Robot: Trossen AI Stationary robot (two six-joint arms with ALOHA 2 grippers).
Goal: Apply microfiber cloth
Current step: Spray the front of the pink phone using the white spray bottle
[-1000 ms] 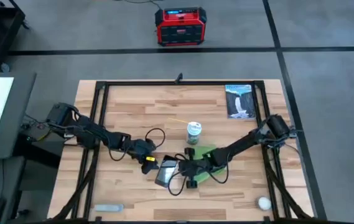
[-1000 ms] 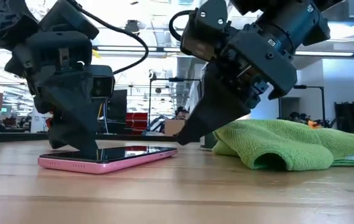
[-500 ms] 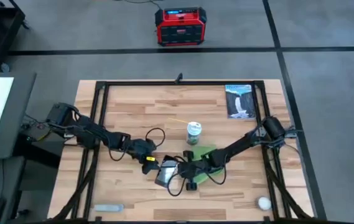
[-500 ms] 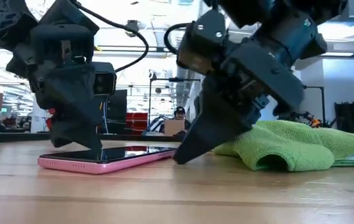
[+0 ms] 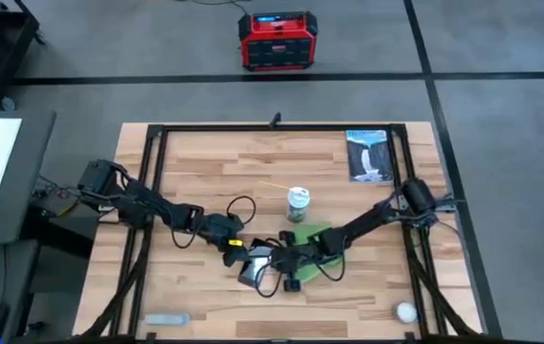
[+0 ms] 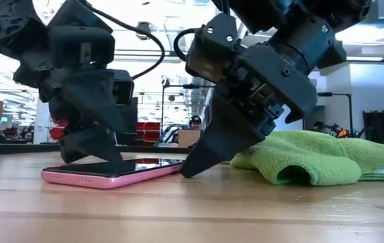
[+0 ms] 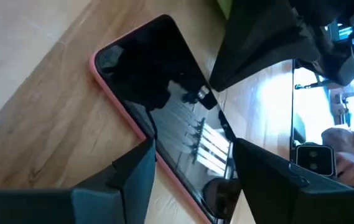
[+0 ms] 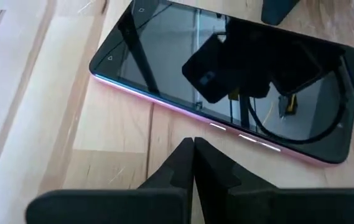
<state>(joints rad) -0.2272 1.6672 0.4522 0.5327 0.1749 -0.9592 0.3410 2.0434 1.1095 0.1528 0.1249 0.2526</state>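
Since the earlier frame, the right gripper (image 6: 190, 169) had come down beside the pink phone (image 6: 114, 173), fingers pinched together, tip at the tabletop. Left gripper (image 7: 192, 163) straddled the phone, jaws spread. Bunched cloth lay mid-table, axis unclear.

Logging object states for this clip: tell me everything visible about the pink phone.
The pink phone is a slim rectangle with a pink rim and a glossy black screen, dark and mirroring the arms above. It lies flat, screen up, on the wooden table. The left gripper, open, straddles one long edge. The right gripper, shut, points at the other side, beside the microfiber cloth; contact is unclear.
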